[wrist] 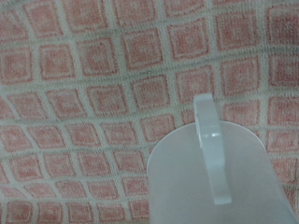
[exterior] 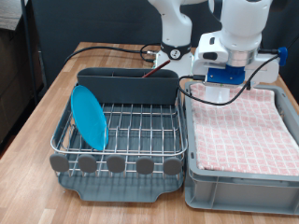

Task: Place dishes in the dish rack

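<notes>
In the exterior view the light-blue plate stands on its edge in the dish rack, at the view's left. The gripper hangs over the far edge of the grey crate; I cannot tell how far its fingers are spread. The crate wall is near, so a low sideways move could hit it.

In the wrist view a pale rounded object, maybe the mug, lies on the pink checked towel. A badly centred grip could push it away.

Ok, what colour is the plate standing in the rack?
Light blue plate, standing on edge in the wire rack; the exterior view shows it best.
</notes>
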Tool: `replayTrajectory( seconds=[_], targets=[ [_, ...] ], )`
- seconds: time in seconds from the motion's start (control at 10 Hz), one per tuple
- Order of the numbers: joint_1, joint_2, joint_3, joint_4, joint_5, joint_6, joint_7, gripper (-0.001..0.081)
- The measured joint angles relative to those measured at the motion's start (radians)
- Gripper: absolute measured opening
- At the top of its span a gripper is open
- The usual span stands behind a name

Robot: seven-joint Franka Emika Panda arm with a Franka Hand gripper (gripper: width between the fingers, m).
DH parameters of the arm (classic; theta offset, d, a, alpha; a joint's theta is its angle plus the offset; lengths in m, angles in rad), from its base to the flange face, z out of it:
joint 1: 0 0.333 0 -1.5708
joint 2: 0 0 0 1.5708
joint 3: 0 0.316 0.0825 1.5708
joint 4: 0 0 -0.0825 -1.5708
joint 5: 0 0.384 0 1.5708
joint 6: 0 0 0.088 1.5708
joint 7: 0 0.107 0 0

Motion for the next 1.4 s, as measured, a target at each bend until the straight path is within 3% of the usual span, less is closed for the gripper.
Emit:
replayTrajectory(
  seconds=[0.6, 1.4],
  targets=[
    [0.0, 0.038, 0.008, -0.028, -0.059, 0.039, -0.016, 0.0802],
    [0.0, 0.05, 0.009, -0.114, -0.088, 0.158, -0.038, 0.0802]
  ],
)
